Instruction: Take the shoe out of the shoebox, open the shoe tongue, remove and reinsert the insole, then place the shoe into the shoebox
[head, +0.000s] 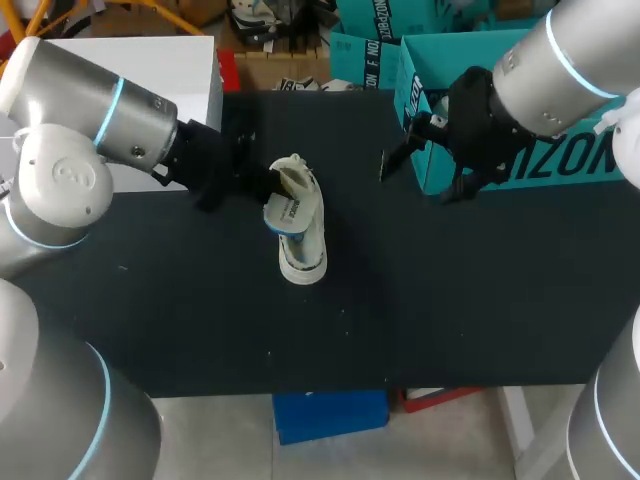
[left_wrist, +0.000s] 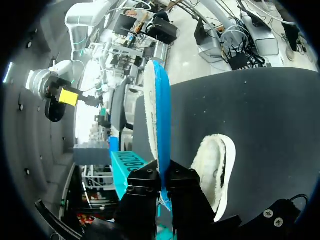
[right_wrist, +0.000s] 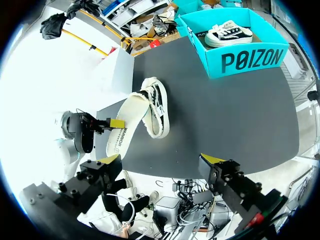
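Looks roughly halfway through. Has the white low-top canvas shoe (head: 303, 240) out of the teal cardboard shoebox (right_wrist: 240, 60) and lying on the black tabletop (head: 450, 300), with the white foam insole with a blue underside (left_wrist: 157, 110) pulled out. Leaves reinserting the insole and boxing the shoe. Shows the left gripper (left_wrist: 161, 176) pinched onto one long side of the insole, holding it on edge just beside the shoe's mouth. Shows the right gripper (right_wrist: 160, 160) spread wide around nothing, near the shoebox, well apart from the shoe.
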